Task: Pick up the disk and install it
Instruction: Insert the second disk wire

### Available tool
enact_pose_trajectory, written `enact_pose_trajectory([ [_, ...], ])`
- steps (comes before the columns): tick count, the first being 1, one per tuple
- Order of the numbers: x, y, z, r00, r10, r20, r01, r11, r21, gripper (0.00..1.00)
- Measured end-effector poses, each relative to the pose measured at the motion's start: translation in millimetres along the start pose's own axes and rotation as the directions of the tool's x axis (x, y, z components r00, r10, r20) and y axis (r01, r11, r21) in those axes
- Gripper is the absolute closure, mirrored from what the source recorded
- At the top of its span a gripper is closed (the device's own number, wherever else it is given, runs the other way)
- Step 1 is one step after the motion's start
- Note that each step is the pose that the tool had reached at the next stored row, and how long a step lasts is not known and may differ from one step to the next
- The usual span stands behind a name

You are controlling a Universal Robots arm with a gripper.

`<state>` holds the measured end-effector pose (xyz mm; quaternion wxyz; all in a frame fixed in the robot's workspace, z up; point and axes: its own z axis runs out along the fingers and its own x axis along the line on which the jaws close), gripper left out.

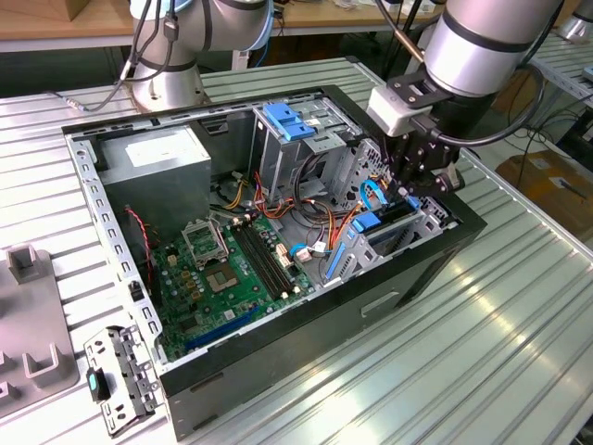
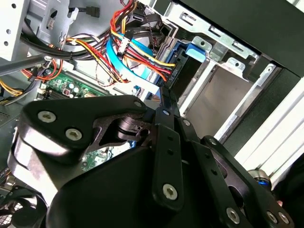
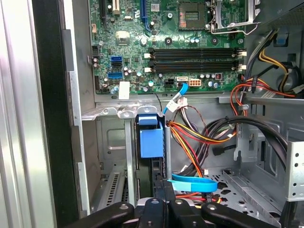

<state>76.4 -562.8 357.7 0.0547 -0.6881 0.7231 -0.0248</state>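
Gripper (image 1: 419, 185), mine, hangs directly over the disk (image 1: 382, 225), which stands on edge in the bay (image 1: 428, 221) at the case's (image 1: 278, 371) right; finger opening: shut.

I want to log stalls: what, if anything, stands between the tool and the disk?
Nothing visible: the tool is right at the disk, which stands on edge in the drive bay; colored wires run beside it.

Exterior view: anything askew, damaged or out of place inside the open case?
Nothing stands out. The disk stands on edge in the drive bay under the end effector, cables lie loose but intact, and the motherboard looks undamaged.
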Motion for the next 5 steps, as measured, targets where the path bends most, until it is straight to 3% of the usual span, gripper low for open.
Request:
enact_pose_trajectory([
  [5,0.0,-0.1,-0.6,1.0,0.0,0.0,0.0,1.0,0.0,0.89],
])
